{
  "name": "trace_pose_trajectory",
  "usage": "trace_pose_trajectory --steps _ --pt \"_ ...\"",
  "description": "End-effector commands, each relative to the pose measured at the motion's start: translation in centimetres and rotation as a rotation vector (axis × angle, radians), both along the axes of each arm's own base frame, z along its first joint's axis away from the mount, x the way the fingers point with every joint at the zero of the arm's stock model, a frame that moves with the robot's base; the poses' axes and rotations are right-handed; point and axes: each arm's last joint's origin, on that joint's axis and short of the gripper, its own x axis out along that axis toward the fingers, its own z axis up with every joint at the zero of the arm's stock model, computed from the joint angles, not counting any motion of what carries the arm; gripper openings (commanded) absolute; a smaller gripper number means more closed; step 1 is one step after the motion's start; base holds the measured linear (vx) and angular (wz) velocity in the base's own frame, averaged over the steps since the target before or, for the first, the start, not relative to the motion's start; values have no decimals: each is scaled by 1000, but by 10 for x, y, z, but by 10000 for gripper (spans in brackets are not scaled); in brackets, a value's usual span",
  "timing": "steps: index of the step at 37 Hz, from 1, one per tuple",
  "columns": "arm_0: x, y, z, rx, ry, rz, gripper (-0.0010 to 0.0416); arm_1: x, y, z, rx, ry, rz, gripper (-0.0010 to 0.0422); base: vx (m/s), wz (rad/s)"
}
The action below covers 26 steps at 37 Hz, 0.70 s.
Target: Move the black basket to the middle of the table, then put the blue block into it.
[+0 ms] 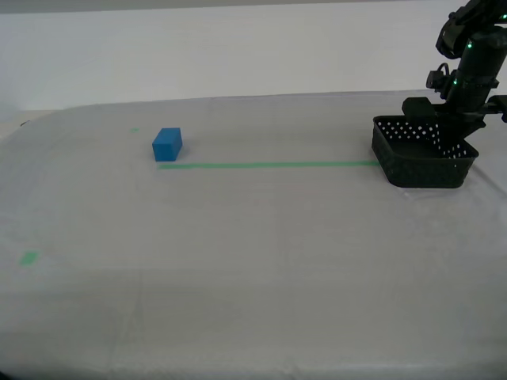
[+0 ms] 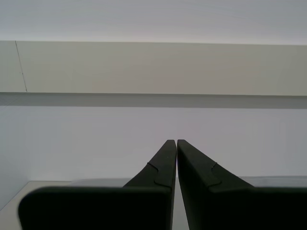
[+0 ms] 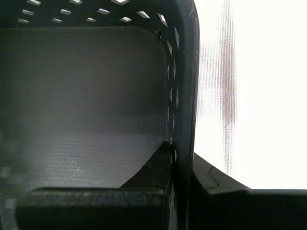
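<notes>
At the exterior view's right, my first gripper (image 3: 181, 165) was clamped on the wall of the black basket (image 1: 422, 153). Next it likely had to slide the basket along the surface (image 1: 261, 261) toward the middle. The blue block (image 1: 167, 144) sat well apart. My second gripper (image 2: 176, 143) was closed on nothing.

Black arm (image 1: 472, 55), seemingly green-lit
</notes>
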Motion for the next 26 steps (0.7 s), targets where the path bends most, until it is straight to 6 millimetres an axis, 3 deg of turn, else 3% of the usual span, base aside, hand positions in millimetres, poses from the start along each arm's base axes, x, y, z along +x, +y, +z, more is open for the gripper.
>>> trace_pose_trajectory --steps 1,16,26 --pt "-2 -1 2 -6 11 -9 -3 0 0 1 1 -6 1 0 0 0" --pt "-11 4 59 -4 -89 -10 -1 0 0 1 1 -6 1 0 0 0" --pt "-25 31 84 9 -112 22 -1 0 0 1 1 -6 0 0 0 0"
